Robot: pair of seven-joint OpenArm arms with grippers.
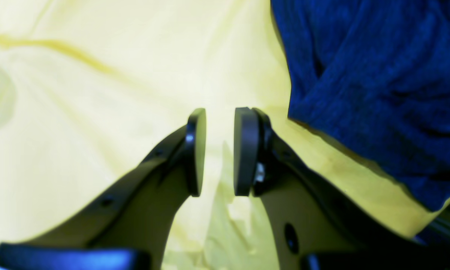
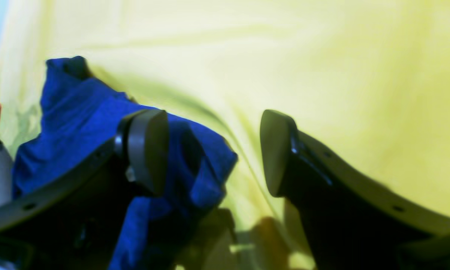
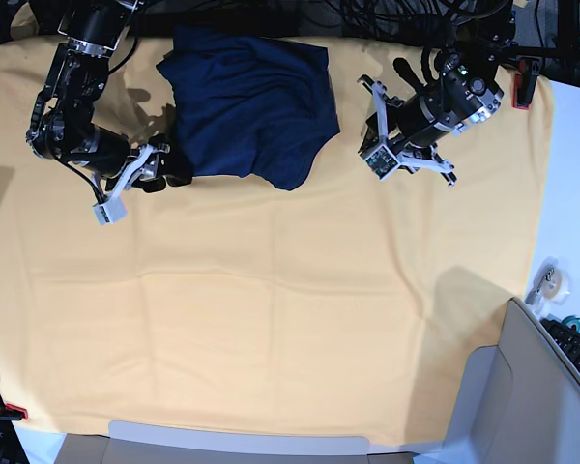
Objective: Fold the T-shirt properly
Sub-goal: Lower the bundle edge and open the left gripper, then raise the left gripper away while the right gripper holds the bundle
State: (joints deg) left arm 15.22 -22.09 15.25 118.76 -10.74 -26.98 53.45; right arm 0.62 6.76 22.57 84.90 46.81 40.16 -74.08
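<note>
Yellow cloth (image 3: 271, 319) bears T-shirt (image 3: 246, 101) beside right gripper (image 3: 135, 179).

No legible text, label, brand, number or sign can be made out in any of the three views. The T-shirt (image 3: 246, 101) is seen as plain navy fabric without print, and the yellow cloth (image 3: 271, 319) over the surface carries no markings.

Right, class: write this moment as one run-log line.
T-shirt: bunched on cloth | left claw: nearly closed, empty, beside shirt | right claw: open at shirt edge
</note>
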